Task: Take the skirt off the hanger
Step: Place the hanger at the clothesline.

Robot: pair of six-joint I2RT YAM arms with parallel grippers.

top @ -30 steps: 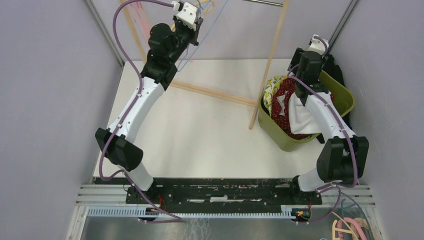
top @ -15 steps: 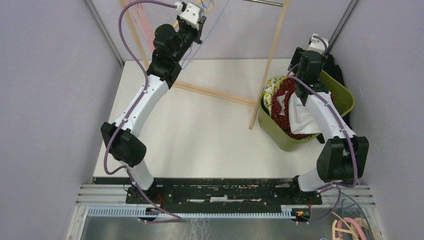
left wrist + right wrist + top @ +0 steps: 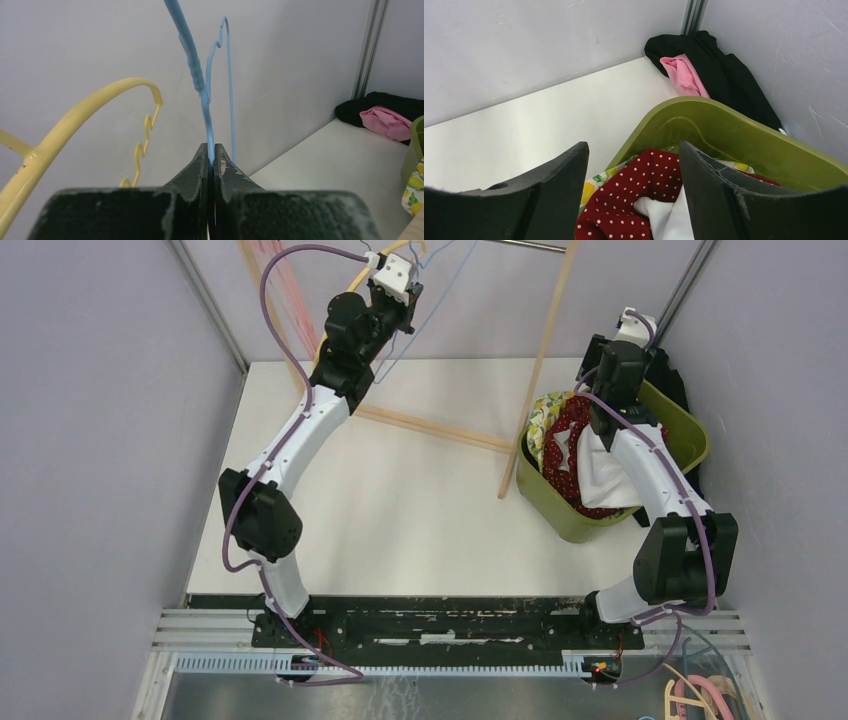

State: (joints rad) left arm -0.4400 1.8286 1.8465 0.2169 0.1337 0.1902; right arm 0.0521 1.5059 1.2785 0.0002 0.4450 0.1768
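Observation:
My left gripper is shut on the thin wire of a blue hanger, held high near the back wall. It also shows in the top view. No cloth shows on the blue hanger. A red polka-dot garment lies in the green basket with a white cloth and a lemon-print cloth. My right gripper is open and empty just above the red garment, over the basket.
A yellow hanger hangs just left of the blue one. A wooden rack post and its floor bar cross the table. Black and pink clothes lie in the back right corner. Pink hangers hang at the back left.
My left arm has moved a little to the right and down, with the blue hanger in its jaws. The right arm has not moved.

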